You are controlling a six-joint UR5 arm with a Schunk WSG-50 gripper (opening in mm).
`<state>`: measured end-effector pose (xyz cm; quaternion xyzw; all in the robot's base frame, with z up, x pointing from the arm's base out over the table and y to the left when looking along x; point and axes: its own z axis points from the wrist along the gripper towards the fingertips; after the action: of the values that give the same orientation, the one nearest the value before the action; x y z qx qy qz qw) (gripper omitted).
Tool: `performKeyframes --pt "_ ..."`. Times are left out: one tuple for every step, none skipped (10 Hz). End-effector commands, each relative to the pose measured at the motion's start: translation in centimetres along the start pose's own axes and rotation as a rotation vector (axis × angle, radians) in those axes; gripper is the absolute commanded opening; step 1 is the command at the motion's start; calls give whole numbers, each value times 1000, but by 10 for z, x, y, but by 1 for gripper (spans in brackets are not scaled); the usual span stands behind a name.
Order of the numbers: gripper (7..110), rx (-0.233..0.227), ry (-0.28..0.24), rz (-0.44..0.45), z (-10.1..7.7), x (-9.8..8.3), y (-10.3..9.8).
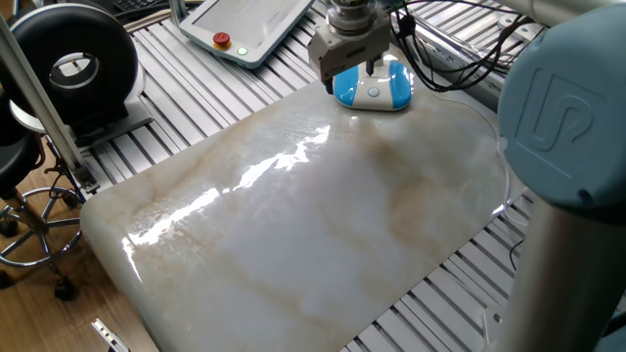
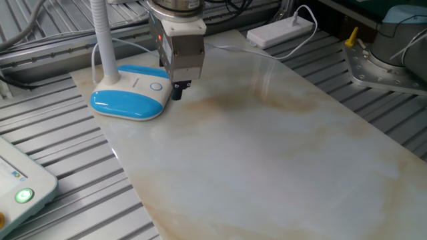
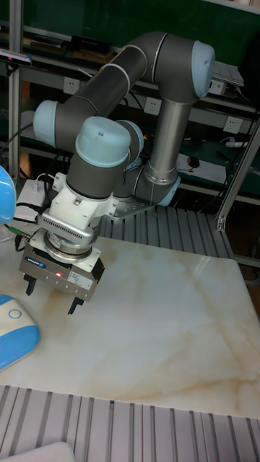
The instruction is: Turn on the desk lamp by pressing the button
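Observation:
The desk lamp stands at the far-left corner of the marble slab, its blue and white base low and rounded. A slim white neck rises from its back. Its round button sits on the white top near the right end of the base; it also shows as the button in the tall view. My gripper hangs above the slab beside the base. Its two dark fingers stand apart, holding nothing. The gripper sits close to the right of the button, and the gripper partly covers the lamp.
A white pendant with a red button lies on the ribbed table behind the slab. A white power strip and cables lie at the back. The arm's base stands at the right. A black round device sits at the left.

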<state>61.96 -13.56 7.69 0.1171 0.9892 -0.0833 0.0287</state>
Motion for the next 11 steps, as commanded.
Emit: performKeyframes --pt "88 -12 -11 -2 12 -6 -4" --pt "88 -25 -5 6 18 -6 -2" --pt "88 -37 3 15 22 -5 1" --pt "88 -53 4 20 26 -3 6" --pt "88 -52 1 18 28 -4 6" --pt "88 -49 0 14 30 -5 6" --pt "88 -53 -4 11 33 -6 5" --pt "88 -56 -11 6 36 -7 4" --pt "88 -56 -15 3 38 -8 2" --pt "88 -55 -18 2 42 -9 2" --pt "88 -61 -18 5 45 -8 4"
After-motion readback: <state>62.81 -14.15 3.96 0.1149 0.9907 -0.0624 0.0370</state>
